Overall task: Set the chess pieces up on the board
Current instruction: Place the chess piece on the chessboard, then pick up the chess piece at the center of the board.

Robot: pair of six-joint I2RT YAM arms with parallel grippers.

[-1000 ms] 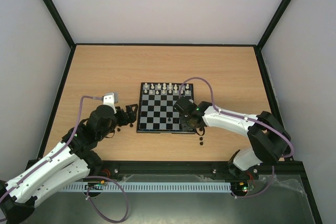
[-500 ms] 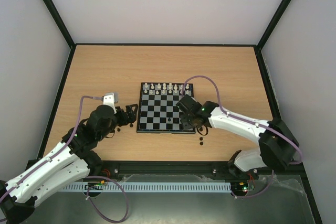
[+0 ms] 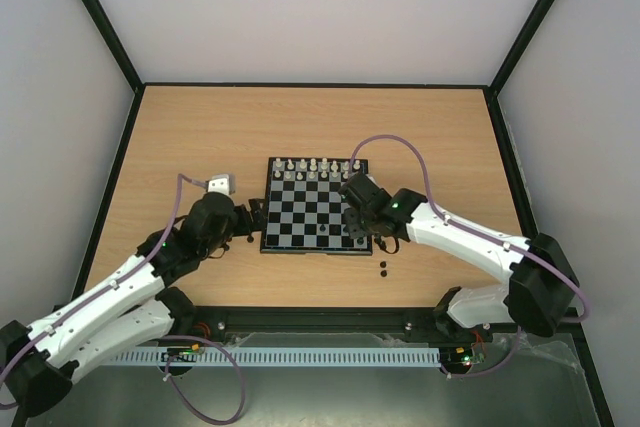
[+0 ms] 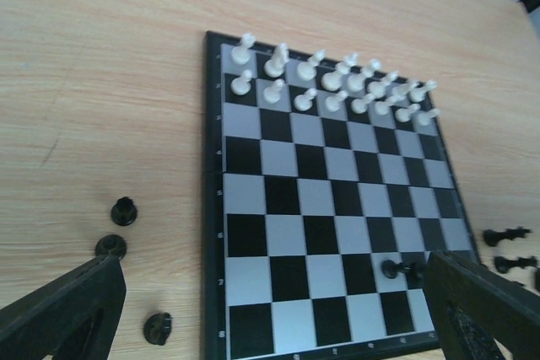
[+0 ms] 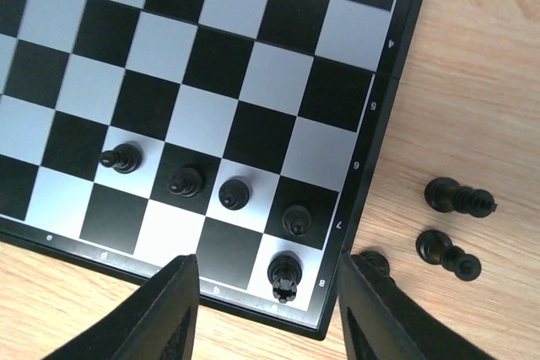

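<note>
**A:** From above, where's the board?
**B:** The board (image 3: pixel 300 217) sits mid-table (image 3: pixel 200 137), with white pieces (image 3: pixel 315 168) in two rows along its far edge. The left gripper (image 3: pixel 248 219) is at its left edge, the right gripper (image 3: pixel 357 227) over its near right corner.
**A:** Left wrist?
**B:** Fingers spread wide, holding nothing. Three black pieces (image 4: pixel 124 211) stand on the wood left of the board.
**A:** Right wrist?
**B:** Jaws parted either side of a black corner piece (image 5: pixel 285 276), clear of it. Four black men (image 5: pixel 186 181) occupy nearby squares, and three strays (image 5: pixel 460 198) are off the board
</note>
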